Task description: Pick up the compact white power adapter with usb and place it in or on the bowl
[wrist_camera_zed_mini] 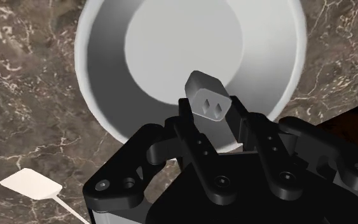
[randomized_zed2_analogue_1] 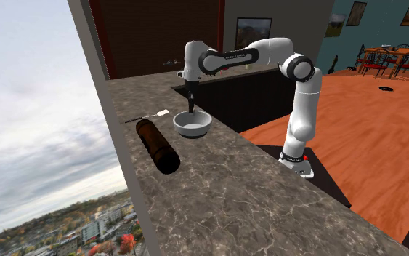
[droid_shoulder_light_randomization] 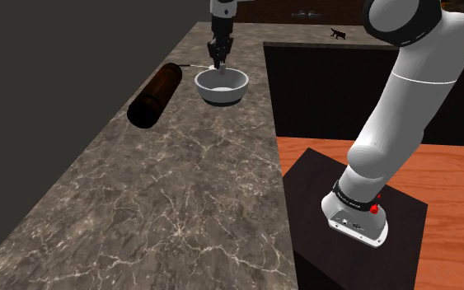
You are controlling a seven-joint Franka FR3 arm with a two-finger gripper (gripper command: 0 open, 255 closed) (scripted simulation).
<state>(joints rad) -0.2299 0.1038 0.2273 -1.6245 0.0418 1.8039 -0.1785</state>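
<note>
Black all over, the two-finger gripper (wrist_camera_zed_mini: 212,119) pinches the compact pale grey-white power adapter (wrist_camera_zed_mini: 204,95). The adapter is a small rounded block whose end face bears two teardrop-shaped holes. The jaws press against its flanks, so it is truly clasped, and it hangs over the hollow of the round white bowl (wrist_camera_zed_mini: 89,76).

I judge that the carry is done and the release is the step in hand. The next move calls for a short descent into the bowl's mouth and then spreading the fingers. That way the adapter drops onto the flat floor and does not clip the rim.

The bowl looks smooth and matte, with a thick lip, sloping walls and a circular flat bottom. It rests on a dark brown marbled stone countertop (droid_shoulder_light_randomization: 180,189) laced with thin white veins.

In the shoulder view, a dark brown cylinder (droid_shoulder_light_randomization: 154,96) lies on its side at about nine o'clock from the bowl, set apart from it. In the second exterior view, a flat white paddle on a thin handle (randomized_zed2_analogue_1: 163,113) lies on the stone at roughly ten o'clock from the bowl.
</note>
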